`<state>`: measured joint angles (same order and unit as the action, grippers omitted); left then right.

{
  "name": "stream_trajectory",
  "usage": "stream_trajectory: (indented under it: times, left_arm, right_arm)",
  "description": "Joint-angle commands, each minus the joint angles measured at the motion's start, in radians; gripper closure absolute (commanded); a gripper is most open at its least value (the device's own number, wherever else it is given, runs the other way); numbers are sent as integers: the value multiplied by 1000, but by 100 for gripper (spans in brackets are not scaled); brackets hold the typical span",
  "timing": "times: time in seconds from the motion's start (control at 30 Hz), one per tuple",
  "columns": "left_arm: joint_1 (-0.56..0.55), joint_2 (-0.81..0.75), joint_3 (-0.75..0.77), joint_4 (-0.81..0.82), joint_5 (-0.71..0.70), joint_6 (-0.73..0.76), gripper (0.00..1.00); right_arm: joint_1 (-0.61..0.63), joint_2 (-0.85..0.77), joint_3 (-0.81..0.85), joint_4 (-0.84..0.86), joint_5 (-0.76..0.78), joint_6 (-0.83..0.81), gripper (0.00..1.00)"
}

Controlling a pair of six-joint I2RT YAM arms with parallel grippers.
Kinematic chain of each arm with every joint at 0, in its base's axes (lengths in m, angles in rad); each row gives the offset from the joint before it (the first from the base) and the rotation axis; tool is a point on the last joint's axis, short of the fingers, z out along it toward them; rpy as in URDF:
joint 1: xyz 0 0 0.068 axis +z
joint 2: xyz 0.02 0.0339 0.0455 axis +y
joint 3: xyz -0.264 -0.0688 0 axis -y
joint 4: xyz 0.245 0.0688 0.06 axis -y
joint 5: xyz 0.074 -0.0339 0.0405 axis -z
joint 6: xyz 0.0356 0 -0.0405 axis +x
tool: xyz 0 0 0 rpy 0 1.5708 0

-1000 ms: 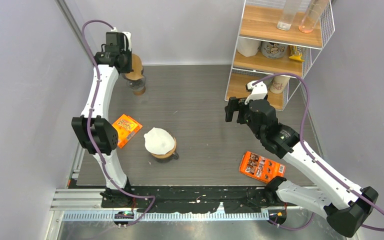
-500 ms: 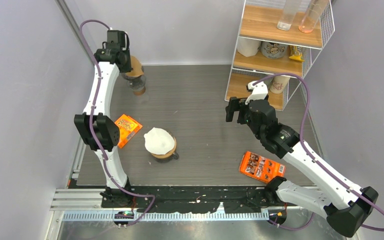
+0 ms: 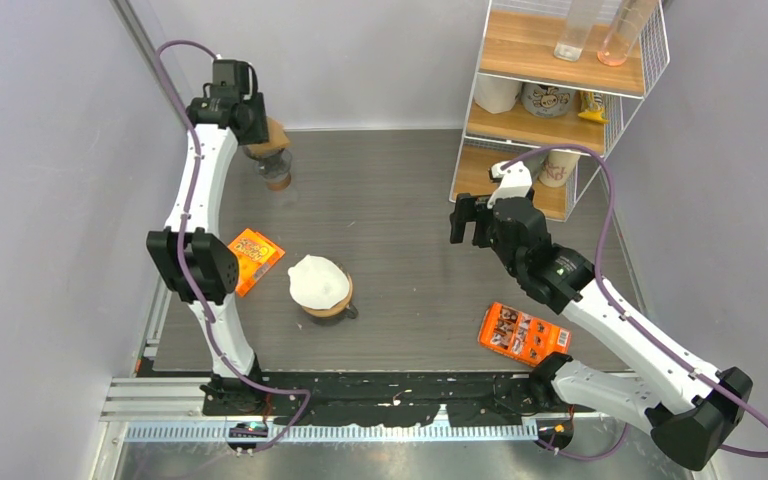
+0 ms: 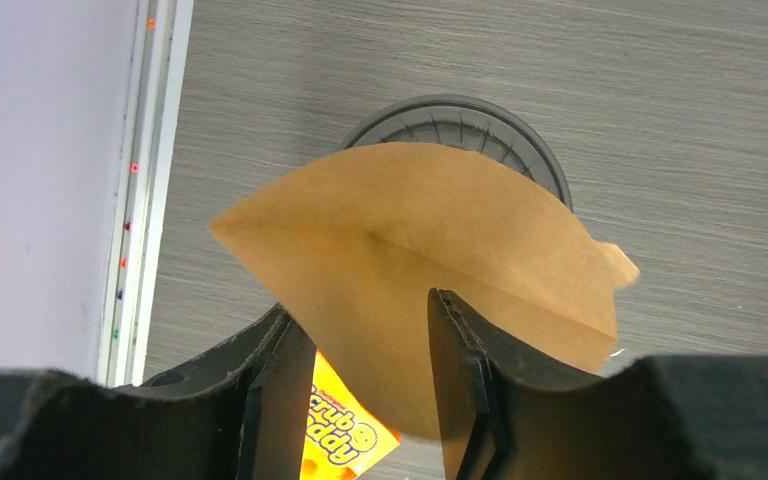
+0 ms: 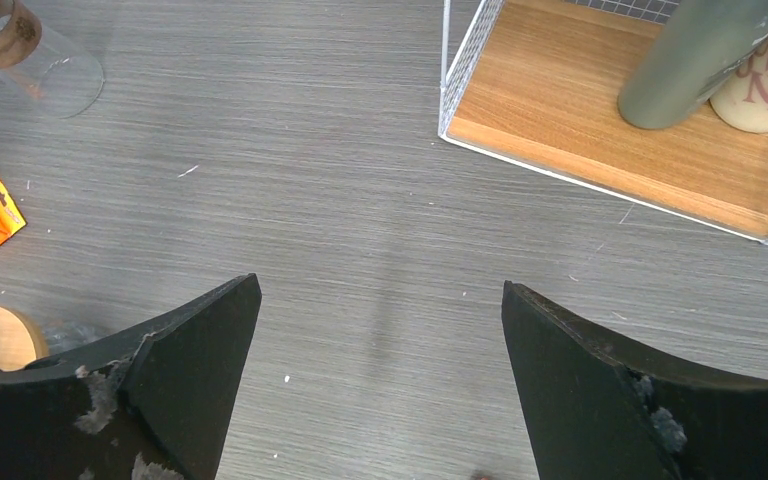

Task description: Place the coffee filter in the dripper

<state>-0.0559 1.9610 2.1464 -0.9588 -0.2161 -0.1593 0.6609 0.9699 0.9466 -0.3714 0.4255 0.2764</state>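
Coffee filter (image 4: 410,250), brown and cone-shaped, is seen over the dark ribbed dripper (image 4: 457,112) at the far left of the tabletop (image 4: 660,100), with its wide end lying between the left fingers (image 4: 460,380). These are parted on either side of the paper, and no pinch on it is seen. The right fingers (image 5: 190,370) are spread wide with nothing between them, held above the tabletop near the wire shelf (image 5: 600,150).
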Motion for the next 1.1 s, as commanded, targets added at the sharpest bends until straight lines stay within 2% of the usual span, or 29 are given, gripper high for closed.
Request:
stream_trajectory:
  times: [0.0,0.17,0.4,0.63,0.73,1.07]
  left_arm:
    - [2,-128,-11,54,9,-29,48]
    - [-1,-208,-69,87,2,-38,38]
    - [-6,-274,-139,187,17,-57,36]
    - [-9,-258,-227,347,42,-110,48]
    - [-9,-234,-238,354,33,-127,55]
    - [-9,-120,-204,355,24,-151,64]
  right_arm:
    - [-3,-4,50,25,30,5,3]
    - [-3,-3,52,24,33,1,3]
    - [-3,-7,49,25,37,0,3]
    - [-3,-12,44,25,35,4,3]
    - [-4,-12,43,25,37,2,3]
    - [-2,-3,39,24,47,4,3]
